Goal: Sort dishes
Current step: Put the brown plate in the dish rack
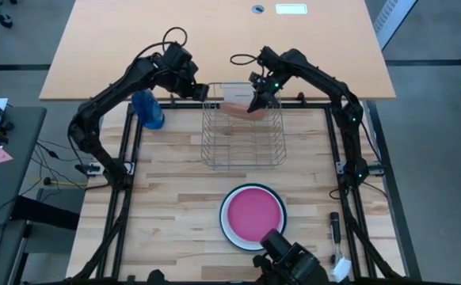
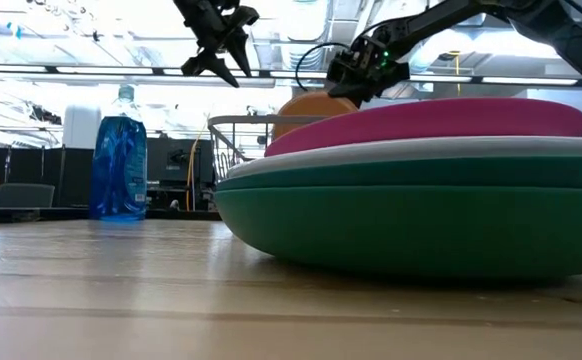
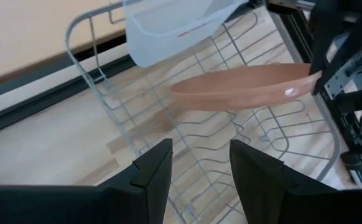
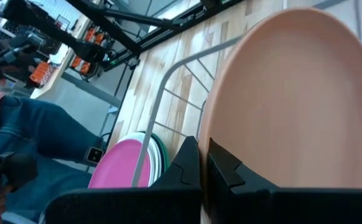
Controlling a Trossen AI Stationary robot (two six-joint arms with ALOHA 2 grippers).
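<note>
A salmon-orange plate point(image 1: 234, 109) hangs over the far end of the wire rack point(image 1: 242, 138), with my right gripper point(image 1: 256, 104) shut on it. A whitish plastic holder hangs at the rack's far end. My left gripper point(image 1: 203, 91) hovers open above the rack's far left corner, nothing between its fingers point(image 3: 153, 171). Near the table's front edge lies a stack of dishes point(image 1: 252, 215): a magenta-pink plate point(image 2: 431, 118) on top, a white one and a dark green one point(image 2: 421, 215) under it. My right gripper pinches the salmon plate's rim point(image 4: 215, 134) between its two fingers, one on each face. It comes at the rim from the table's right side, slanting down point(image 3: 305, 79). The plate is tilted over the rack's wires; I cannot tell whether its lower edge touches them.
A blue spray bottle point(image 1: 149, 109) stands left of the rack, close under the left arm. A dark tool point(image 1: 335, 226) lies at the near right. A person's legs point(image 4: 38, 137) show at the table's near side. Bare wood lies between rack and stack.
</note>
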